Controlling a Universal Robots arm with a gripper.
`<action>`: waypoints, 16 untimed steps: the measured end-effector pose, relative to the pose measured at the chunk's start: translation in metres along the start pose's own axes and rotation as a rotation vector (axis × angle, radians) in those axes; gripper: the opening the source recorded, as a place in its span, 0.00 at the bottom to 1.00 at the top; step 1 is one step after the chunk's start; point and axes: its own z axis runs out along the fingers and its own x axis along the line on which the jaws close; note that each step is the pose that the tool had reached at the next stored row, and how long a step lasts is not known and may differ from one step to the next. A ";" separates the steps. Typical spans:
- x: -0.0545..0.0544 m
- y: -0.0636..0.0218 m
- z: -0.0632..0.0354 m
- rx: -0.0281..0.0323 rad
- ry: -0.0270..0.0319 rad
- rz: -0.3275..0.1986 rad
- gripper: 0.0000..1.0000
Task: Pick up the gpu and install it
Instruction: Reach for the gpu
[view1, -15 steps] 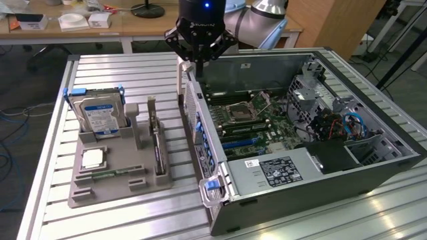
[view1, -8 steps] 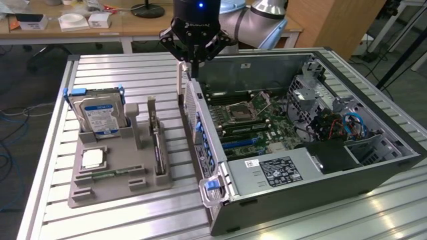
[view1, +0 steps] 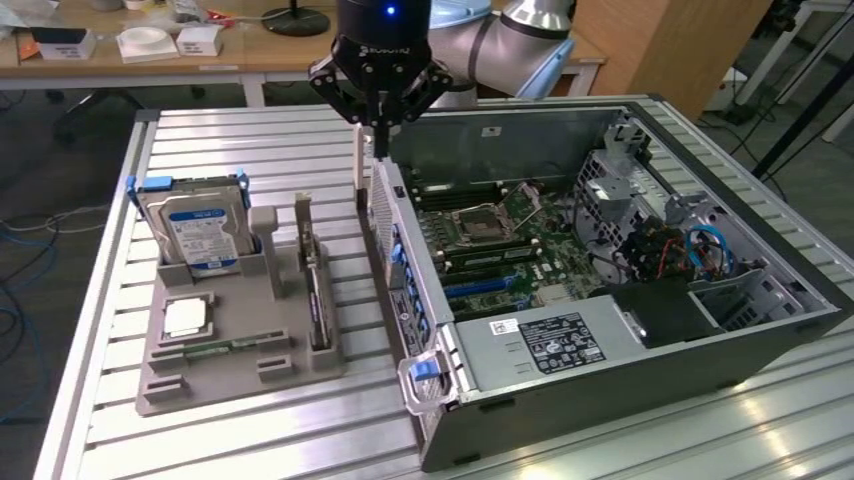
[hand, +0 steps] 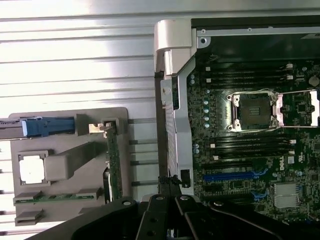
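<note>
The gpu (view1: 315, 290) is a long dark card standing on edge in a slot of the grey holder tray (view1: 227, 385), with its silver bracket at the far end. In the wrist view the gpu (hand: 114, 165) lies along the tray's side nearest the computer. My gripper (view1: 380, 145) hangs above the rear wall of the open computer case (view1: 601, 345), behind and above the gpu and apart from it. Its fingers are shut with nothing between them. The gripper (hand: 169, 197) also shows in the wrist view, over the case's rear wall.
The tray also holds a silver hard drive (view1: 200, 235) upright, a processor chip (view1: 187, 318) and a memory stick (view1: 220, 347). The motherboard (hand: 250, 150) lies exposed inside the case, with a blue card slot (hand: 230, 176). A wooden desk (view1: 200, 55) stands behind the slatted metal table (view1: 267, 140).
</note>
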 end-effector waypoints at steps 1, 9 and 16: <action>0.001 -0.0002 -0.0001 0.0000 0.0000 0.000 0.11; 0.010 -0.0020 -0.0002 0.0000 0.0000 0.000 0.11; 0.018 -0.0030 -0.0003 0.0000 0.0000 0.000 0.11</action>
